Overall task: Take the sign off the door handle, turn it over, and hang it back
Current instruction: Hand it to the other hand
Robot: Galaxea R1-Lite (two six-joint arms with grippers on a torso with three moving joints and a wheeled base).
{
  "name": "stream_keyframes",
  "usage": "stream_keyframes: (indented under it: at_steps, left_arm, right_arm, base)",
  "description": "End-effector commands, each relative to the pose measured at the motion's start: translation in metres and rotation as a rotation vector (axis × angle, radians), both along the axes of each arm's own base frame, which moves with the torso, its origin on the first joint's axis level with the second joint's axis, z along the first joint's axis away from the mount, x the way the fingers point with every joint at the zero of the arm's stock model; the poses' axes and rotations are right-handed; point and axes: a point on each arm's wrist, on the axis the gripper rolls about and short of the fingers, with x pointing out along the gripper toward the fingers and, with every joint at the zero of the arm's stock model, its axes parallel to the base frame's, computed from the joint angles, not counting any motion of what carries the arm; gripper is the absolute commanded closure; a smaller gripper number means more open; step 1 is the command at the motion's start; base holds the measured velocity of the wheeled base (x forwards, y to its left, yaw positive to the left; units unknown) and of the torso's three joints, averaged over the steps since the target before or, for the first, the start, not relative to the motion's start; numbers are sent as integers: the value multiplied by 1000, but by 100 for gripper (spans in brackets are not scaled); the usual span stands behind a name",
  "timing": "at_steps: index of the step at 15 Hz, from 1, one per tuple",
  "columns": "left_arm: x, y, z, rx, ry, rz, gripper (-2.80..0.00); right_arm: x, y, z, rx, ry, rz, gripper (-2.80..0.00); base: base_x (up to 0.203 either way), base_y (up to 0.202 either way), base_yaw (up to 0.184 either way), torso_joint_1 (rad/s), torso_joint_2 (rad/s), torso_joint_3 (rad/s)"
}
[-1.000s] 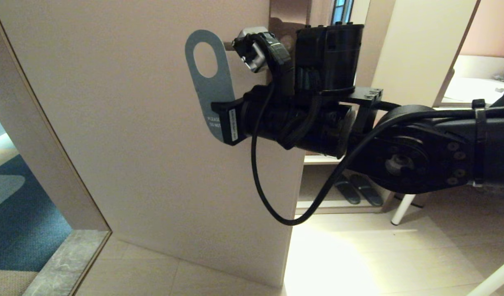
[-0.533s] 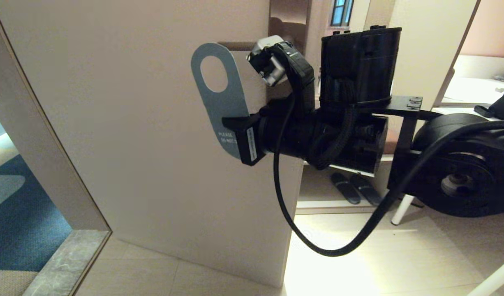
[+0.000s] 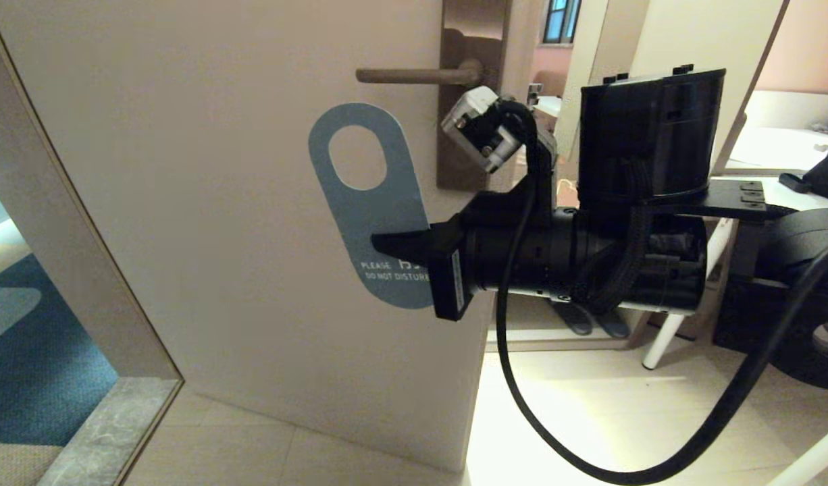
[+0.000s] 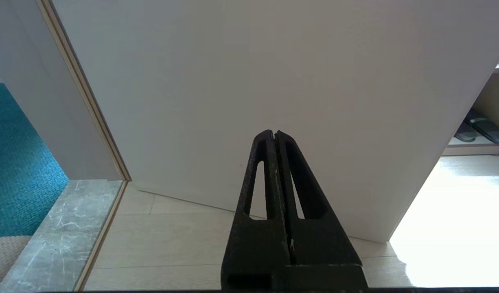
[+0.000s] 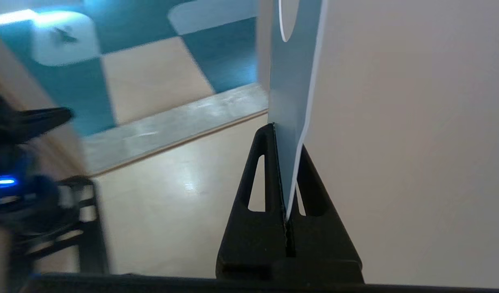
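Observation:
The sign (image 3: 370, 202) is off the door handle (image 3: 414, 75), its slate blue "PLEASE DO NOT DISTURB" side facing me, held below and left of the lever in front of the door. My right gripper (image 3: 387, 244) is shut on the sign's lower right edge; in the right wrist view the card (image 5: 292, 101) stands edge-on between the shut jaws of the gripper (image 5: 285, 134). The handle is a bronze bar on a tall backplate (image 3: 471, 94), bare. My left gripper (image 4: 274, 133) is shut and empty, low, pointing at the door's lower part; it does not show in the head view.
The pale door (image 3: 218, 202) fills the middle, its free edge at the right. A door frame (image 3: 69, 223) and blue carpet (image 3: 36, 378) lie left. Slippers (image 3: 576, 317) on a low shelf and white legs (image 3: 664, 344) stand right, behind my right arm.
My right gripper has pulled the sign off the lever and carried it down and to the right. The handle, earlier hidden behind the wrist, is now in plain view and bare.

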Motion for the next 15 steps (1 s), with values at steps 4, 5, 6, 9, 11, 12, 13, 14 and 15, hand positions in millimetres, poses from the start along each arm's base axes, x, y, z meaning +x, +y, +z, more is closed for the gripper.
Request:
stream_keyframes:
  at_steps: [4, 5, 6, 9, 11, 12, 13, 14, 15]
  left_arm:
    - [0, 0, 0, 1, 0, 0, 0]
    - [0, 0, 0, 2, 0, 0, 0]
    - [0, 0, 0, 12, 3, -1, 0]
    - [0, 0, -1, 29, 5, -4, 0]
    - [0, 0, -1, 112, 8, -8, 0]
    - [0, 0, -1, 153, 6, -19, 0]
    - [0, -1, -1, 168, 3, -35, 0]
    - [0, -1, 0, 161, 1, -39, 0]
    - [0, -1, 1, 159, -8, -42, 0]
  right_arm:
    - [-1, -12, 1, 31, 51, 51, 0]
    - [-1, -15, -2, 30, 65, 90, 0]
    - [-2, -18, -5, 26, 81, 124, 0]
    - [-5, -21, -13, 16, 114, 187, 0]
    - [-7, -23, -21, 4, 130, 192, 0]
    - [-9, -25, -24, 2, 133, 192, 0]
    - [-10, -25, -27, 2, 133, 193, 0]
    - [-10, -25, -30, 7, 125, 193, 0]
    - [-10, -26, -30, 12, 119, 191, 0]
  base:
    - [0, 0, 0, 0, 0, 0]
    - [0, 0, 0, 0, 0, 0]
    - [0, 0, 0, 0, 0, 0]
    - [0, 0, 0, 0, 0, 0]
    - [0, 0, 0, 0, 0, 0]
    - [0, 0, 0, 0, 0, 0]
    - [0, 0, 0, 0, 0, 0]
    - [0, 0, 0, 0, 0, 0]
    - [0, 0, 0, 0, 0, 0]
